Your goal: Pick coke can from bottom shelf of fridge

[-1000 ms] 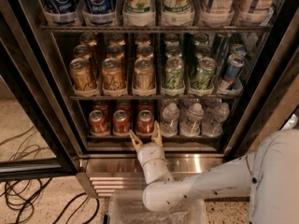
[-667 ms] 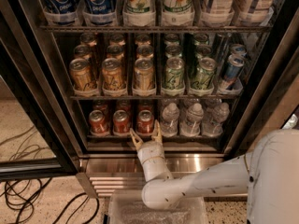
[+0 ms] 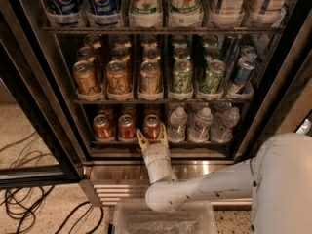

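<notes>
The fridge [image 3: 29, 82] stands open with wire shelves. On its bottom shelf [image 3: 161, 142] several red coke cans stand in rows at the left. The front ones are a left can [image 3: 102, 127], a middle can [image 3: 126, 127] and a right can [image 3: 151, 126]. My gripper [image 3: 152, 137] reaches up from the white arm [image 3: 204, 184] at the shelf's front rail. Its two tan fingers [image 3: 142, 141] are open and sit on either side of the lower part of the right front coke can, not closed on it.
Clear water bottles [image 3: 201, 125] fill the right half of the bottom shelf. Orange-gold cans [image 3: 117, 77] and green-silver cans [image 3: 183, 76] stand on the shelf above. The steel base [image 3: 112, 172] lies below, a clear bin [image 3: 163, 218] at the bottom, black cables [image 3: 29, 204] on the floor left.
The gripper has edged slightly forward toward the right front coke can; its fingers now flank the can's base. Nothing else has moved.
</notes>
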Available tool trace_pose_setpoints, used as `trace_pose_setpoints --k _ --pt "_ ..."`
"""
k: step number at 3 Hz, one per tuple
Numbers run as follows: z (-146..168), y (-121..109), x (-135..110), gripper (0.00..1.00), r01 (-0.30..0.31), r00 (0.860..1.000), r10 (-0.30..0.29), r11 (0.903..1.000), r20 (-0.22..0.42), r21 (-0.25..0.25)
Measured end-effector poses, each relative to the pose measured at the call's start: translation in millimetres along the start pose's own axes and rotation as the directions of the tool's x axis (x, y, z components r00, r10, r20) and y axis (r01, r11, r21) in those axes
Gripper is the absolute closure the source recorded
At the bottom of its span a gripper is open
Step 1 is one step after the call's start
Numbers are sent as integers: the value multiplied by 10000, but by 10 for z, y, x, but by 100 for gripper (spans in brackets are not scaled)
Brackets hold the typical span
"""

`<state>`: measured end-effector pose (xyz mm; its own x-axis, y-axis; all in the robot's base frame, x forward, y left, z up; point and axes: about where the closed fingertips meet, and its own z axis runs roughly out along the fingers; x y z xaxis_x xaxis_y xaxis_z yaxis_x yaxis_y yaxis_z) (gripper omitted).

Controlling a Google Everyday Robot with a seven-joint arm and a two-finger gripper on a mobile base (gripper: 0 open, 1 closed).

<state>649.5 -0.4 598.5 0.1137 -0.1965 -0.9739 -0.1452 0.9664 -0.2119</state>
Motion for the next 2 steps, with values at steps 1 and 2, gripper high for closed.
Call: trace_pose_setpoints --k 1,2 --pt "138 -7 41 42 -113 9999 113 9999 7 130" --pt "225 -13 83 61 -219 9998 220 9995 -30 221"
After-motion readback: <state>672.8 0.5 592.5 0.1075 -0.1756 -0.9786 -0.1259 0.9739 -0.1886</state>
